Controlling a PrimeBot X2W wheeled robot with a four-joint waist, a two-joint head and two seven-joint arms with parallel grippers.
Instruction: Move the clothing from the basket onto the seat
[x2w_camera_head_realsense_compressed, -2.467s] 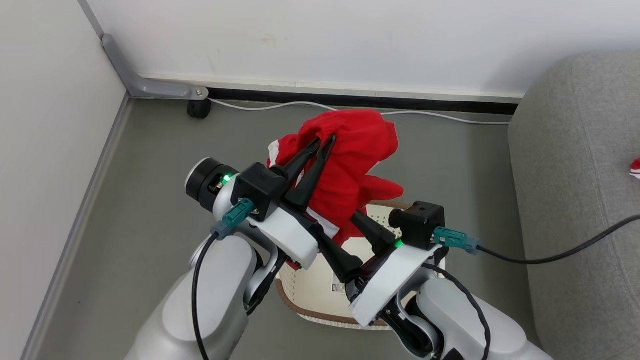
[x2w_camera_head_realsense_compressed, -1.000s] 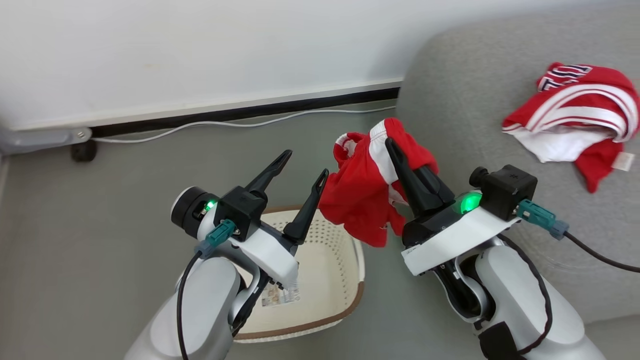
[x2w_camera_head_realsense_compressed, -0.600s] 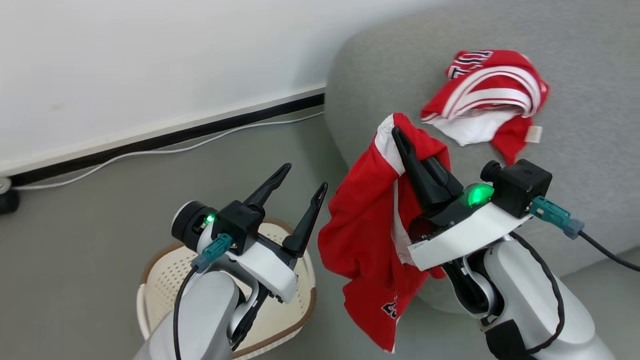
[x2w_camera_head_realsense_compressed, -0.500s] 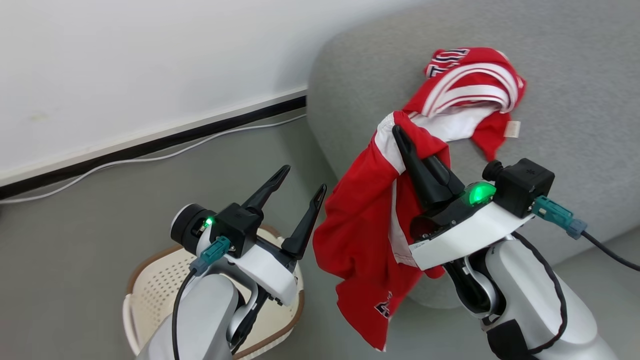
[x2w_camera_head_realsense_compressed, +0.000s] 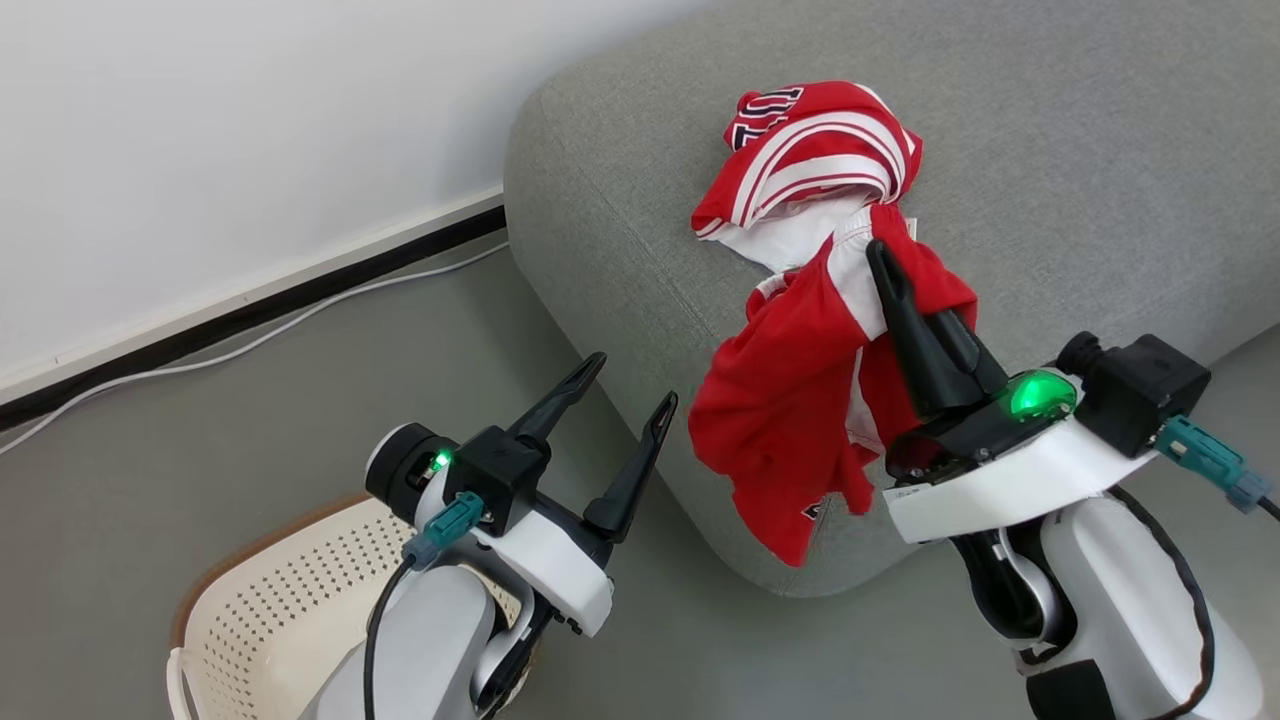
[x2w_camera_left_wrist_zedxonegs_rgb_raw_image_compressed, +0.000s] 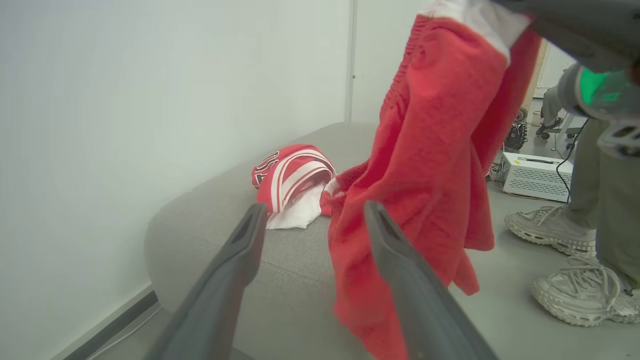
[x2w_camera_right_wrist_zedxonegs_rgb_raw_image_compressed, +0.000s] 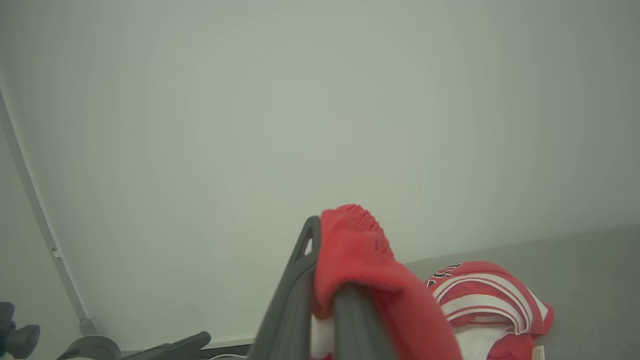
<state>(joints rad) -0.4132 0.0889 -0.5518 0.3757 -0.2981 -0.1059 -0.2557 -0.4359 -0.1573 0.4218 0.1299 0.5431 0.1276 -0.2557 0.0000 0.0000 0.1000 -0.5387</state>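
Note:
My right gripper (x2w_camera_head_realsense_compressed: 885, 270) is shut on a red jersey garment (x2w_camera_head_realsense_compressed: 790, 400) with white trim. The garment hangs from the fingers over the front left corner of the grey sofa (x2w_camera_head_realsense_compressed: 1050, 150). A second red and white striped jersey (x2w_camera_head_realsense_compressed: 815, 150) lies crumpled on the seat just beyond it. My left gripper (x2w_camera_head_realsense_compressed: 633, 380) is open and holds nothing, to the left of the hanging cloth. The cream basket (x2w_camera_head_realsense_compressed: 270, 620) sits on the floor at the lower left, partly behind my left arm. The left wrist view shows the open fingers (x2w_camera_left_wrist_zedxonegs_rgb_raw_image_compressed: 372, 220) and the hanging garment (x2w_camera_left_wrist_zedxonegs_rgb_raw_image_compressed: 435, 150).
A white wall with a black baseboard and a white cable (x2w_camera_head_realsense_compressed: 250, 340) runs behind the sofa. In the left wrist view a person's shoes (x2w_camera_left_wrist_zedxonegs_rgb_raw_image_compressed: 580, 295) stand on the floor right of the sofa, near a white box (x2w_camera_left_wrist_zedxonegs_rgb_raw_image_compressed: 530, 175).
The head view has swung right, bringing the sofa to centre. My left gripper let go of the garment and opened. My right gripper carried it from over the basket to the sofa's corner.

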